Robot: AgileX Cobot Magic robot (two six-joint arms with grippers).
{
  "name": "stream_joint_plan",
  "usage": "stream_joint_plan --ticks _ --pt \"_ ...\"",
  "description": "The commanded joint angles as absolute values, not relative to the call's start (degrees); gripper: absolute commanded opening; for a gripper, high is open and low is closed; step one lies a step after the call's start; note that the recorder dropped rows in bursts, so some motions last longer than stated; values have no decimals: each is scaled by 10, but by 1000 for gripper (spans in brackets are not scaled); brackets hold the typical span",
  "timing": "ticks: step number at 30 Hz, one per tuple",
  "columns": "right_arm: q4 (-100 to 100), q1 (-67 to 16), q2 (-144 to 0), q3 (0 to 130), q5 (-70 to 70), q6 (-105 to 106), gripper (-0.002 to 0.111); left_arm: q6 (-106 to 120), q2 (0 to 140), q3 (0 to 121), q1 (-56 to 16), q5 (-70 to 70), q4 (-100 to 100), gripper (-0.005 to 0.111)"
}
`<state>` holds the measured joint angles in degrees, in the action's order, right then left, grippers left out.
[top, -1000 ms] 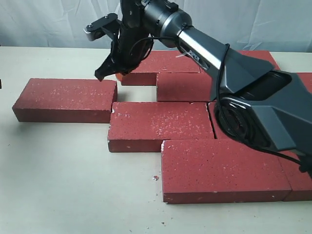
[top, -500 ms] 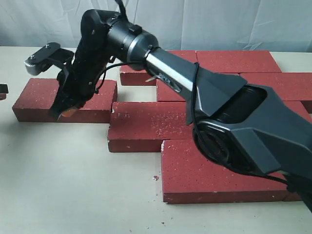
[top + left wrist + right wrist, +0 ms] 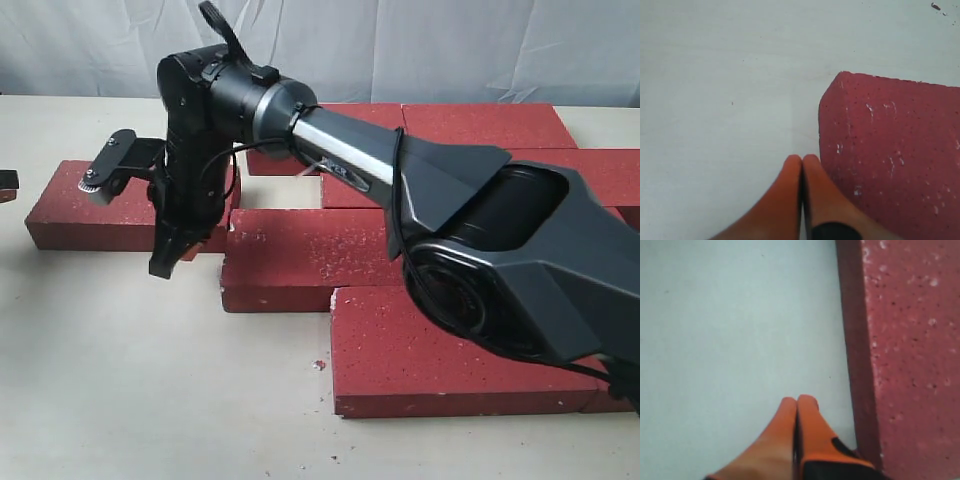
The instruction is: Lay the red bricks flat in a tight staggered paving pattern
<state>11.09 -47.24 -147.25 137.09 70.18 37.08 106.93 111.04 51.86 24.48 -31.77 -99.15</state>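
Exterior view | right gripper [image 3: 161,264] jaws pressed together, empty, just beside stray brick [image 3: 100,205] front face | left gripper [image 3: 801,162] likewise closed, empty | step: nudging stray brick | next: push it snug against laid bricks [image 3: 330,255].

A pale cream tabletop [image 3: 150,380] fills the lower and left parts of the exterior frame, matte and smooth. Across the top of the frame hangs a white cloth backdrop [image 3: 470,45], creased in soft folds with a bluish-grey tint; it meets the table's far edge in a straight line. A small reddish crumb [image 3: 318,365] lies on the bare surface at lower centre. The light is even and diffuse, leaving only soft shadows on the table. In the wrist views the same surface looks cooler, pale grey-white, with a few tiny dark specks [image 3: 936,6]
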Motion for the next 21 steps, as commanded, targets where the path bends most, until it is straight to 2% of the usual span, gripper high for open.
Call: stream_joint_plan --ticks 1,8,21 --pt "111 -451 -1489 1368 677 380 -1 1071 1117 522 244 -320 -999 0" --pt "109 -440 -1494 1368 604 380 -1 1071 1170 543 244 -385 -999 0" --pt "203 -437 -1451 1369 666 382 -1 1095 1195 561 244 -409 -999 0"
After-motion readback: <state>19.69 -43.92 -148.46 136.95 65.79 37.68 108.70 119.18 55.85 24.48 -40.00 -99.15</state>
